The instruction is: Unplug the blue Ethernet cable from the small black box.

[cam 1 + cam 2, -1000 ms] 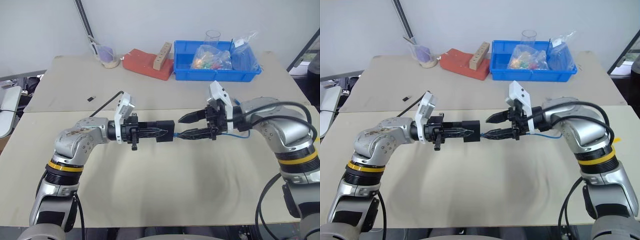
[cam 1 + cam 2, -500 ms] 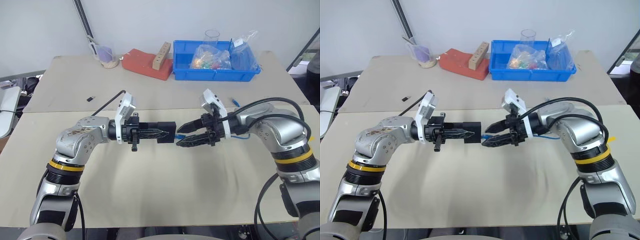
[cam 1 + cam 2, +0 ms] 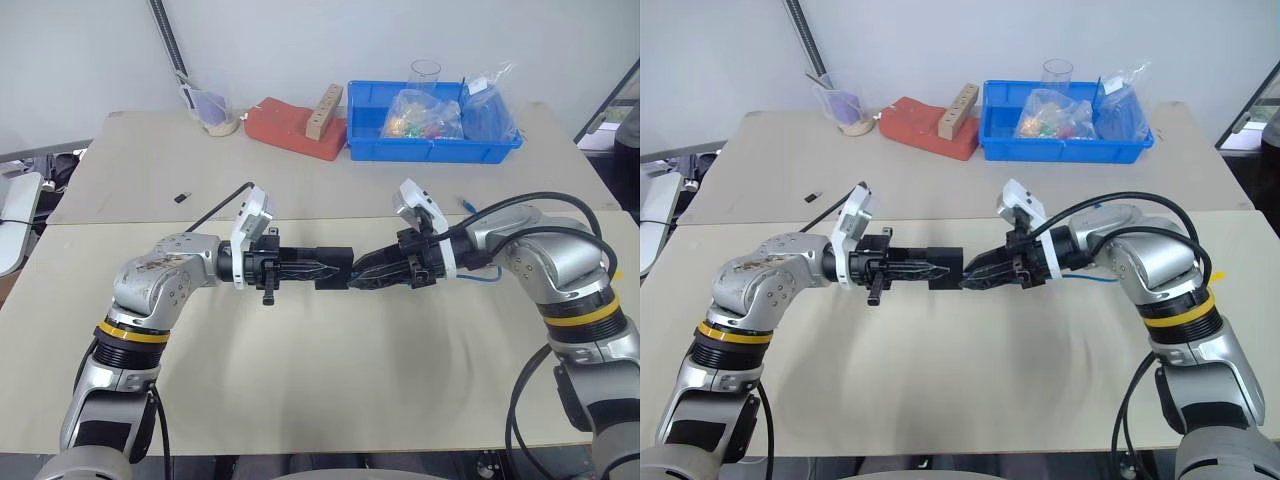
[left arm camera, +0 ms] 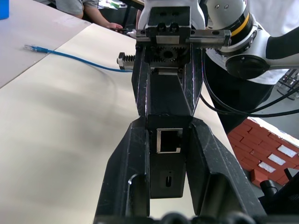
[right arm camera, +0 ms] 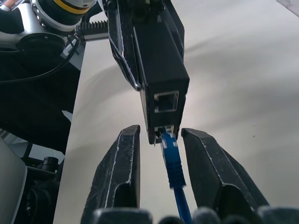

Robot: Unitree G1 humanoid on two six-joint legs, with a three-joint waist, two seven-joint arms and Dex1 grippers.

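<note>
Clamped on the small black box (image 3: 332, 268), my left gripper (image 3: 320, 268) holds it level above the table (image 3: 330, 400). Right gripper (image 5: 159, 154) fingers stand narrowly apart, either side of the blue Ethernet cable (image 5: 172, 161), plug seated in the box's lower port. I'd pinch the plug, depress its latch, then pull straight out.

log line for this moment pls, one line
left gripper: shut on small black box, held above table | blue Ethernet cable: plugged in | right gripper: fingers astride plug, not clamped
</note>
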